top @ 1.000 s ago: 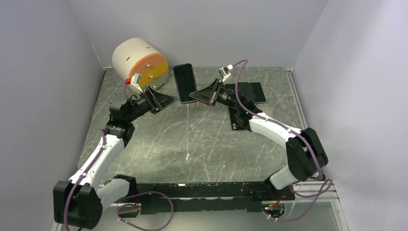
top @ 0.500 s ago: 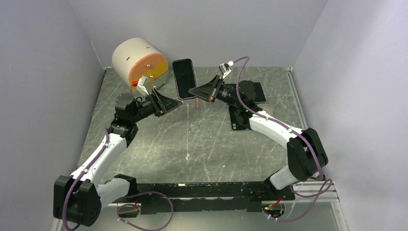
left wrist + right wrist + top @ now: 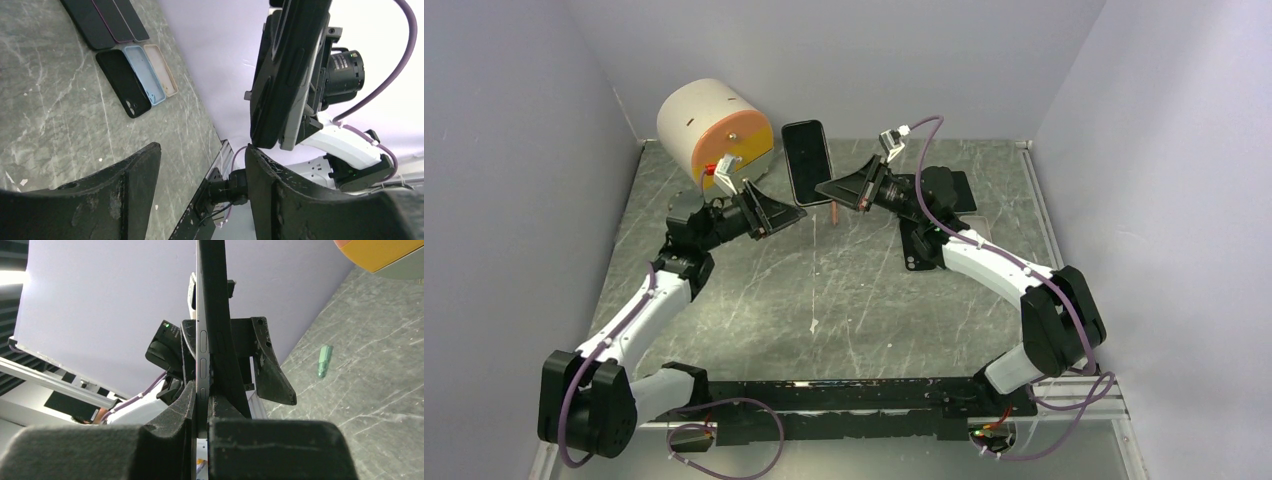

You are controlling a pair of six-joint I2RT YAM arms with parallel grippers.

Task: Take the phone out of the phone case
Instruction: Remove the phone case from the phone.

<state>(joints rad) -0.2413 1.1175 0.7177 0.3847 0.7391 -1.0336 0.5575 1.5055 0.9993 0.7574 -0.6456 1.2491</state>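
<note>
The black phone stands in the air at the back of the table, screen towards the top camera. In the left wrist view it shows a dark case around a grey edge. My right gripper is shut on its lower end; the right wrist view shows the phone's edge pinched between my fingers, midway at the gripper. My left gripper is open and empty, just left of and below the phone, apart from it; its own view shows the gap.
A cream cylinder with an orange and yellow face stands at the back left. A small copper peg stands under the phone. Loose cases lie at the back right: black, blue, beige. A green bit lies on the table.
My left gripper has moved right, closer to the phone. My right gripper lifted the phone slightly a second ago and has since held still.
</note>
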